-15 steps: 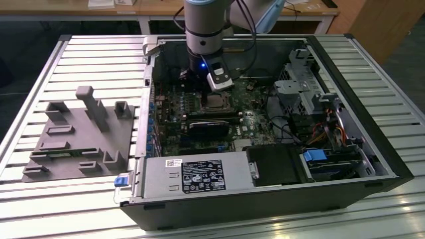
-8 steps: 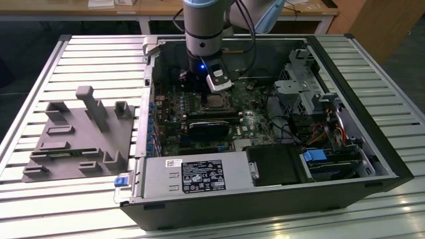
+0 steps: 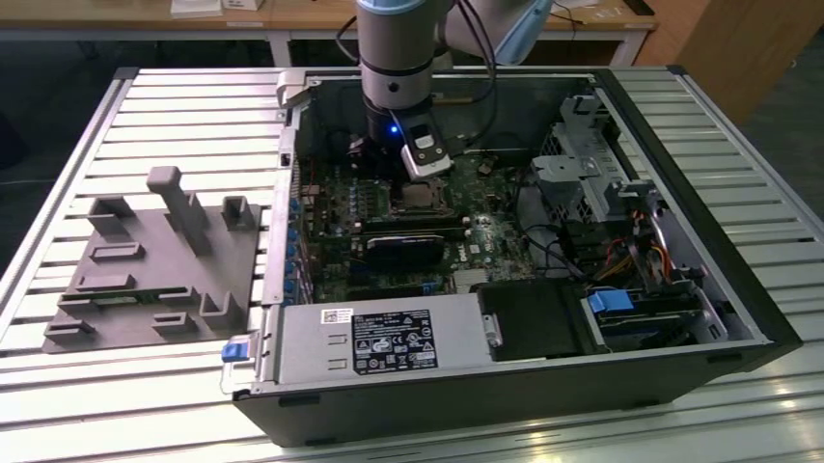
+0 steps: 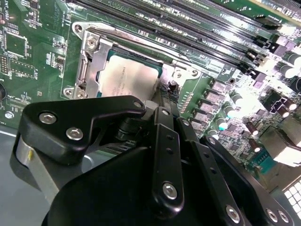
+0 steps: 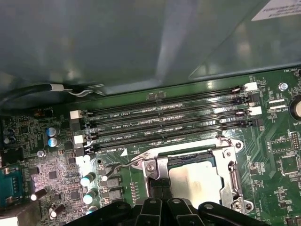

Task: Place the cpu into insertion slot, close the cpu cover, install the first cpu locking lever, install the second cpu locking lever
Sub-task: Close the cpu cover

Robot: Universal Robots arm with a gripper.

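Gripper (image 4: 167, 104), fingers together, is beside the cover (image 4: 87, 70) framing the cpu (image 4: 127, 77); in the exterior view, at the slot's (image 3: 419, 199) nine o'clock.

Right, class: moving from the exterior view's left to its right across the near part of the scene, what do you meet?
Grey moulded fixture → blue tab → grey power-supply box → black block → blue bracket.

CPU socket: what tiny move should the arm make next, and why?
Probably ease down onto the wire lever beside the insertion slot: the cpu already lies in it under the closed cpu cover, and the gripper hovers at that edge. Whether the lever is latched I cannot tell.
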